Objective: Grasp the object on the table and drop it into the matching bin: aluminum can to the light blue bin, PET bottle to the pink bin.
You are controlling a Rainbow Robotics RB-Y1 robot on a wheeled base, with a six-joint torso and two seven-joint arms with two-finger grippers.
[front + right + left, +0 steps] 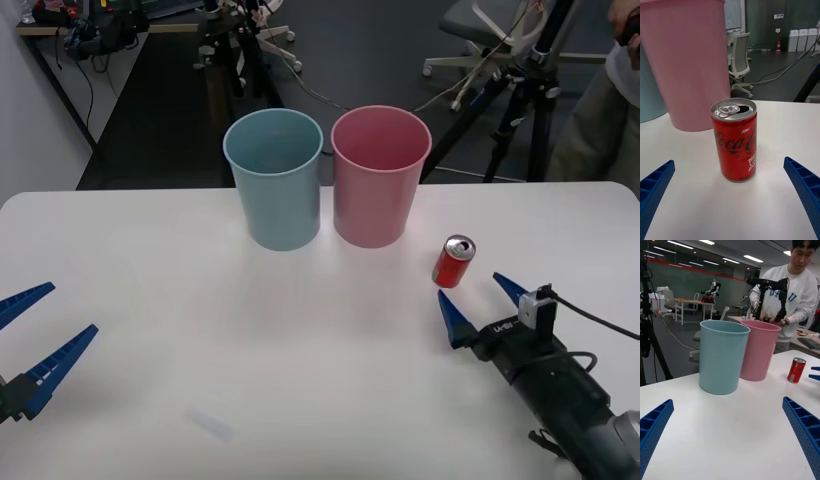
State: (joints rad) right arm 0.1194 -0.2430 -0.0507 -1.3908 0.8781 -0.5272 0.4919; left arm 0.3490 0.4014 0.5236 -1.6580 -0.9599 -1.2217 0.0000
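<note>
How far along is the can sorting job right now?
Done: nothing binned; the red can stands upright on the table, right of the pink bin. In hand: the right hand is open just short of the can, lined up with it. The left hand waits open at the table's left. Left: grasp, lift, drop into the light blue bin.

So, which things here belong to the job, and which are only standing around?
For the job:
- aluminum can, upright on the table
- light blue bin
- pink bin
- right hand, open, just short of the can
- left hand, open, waiting far off

Only around:
- tripod
- office chair
</note>
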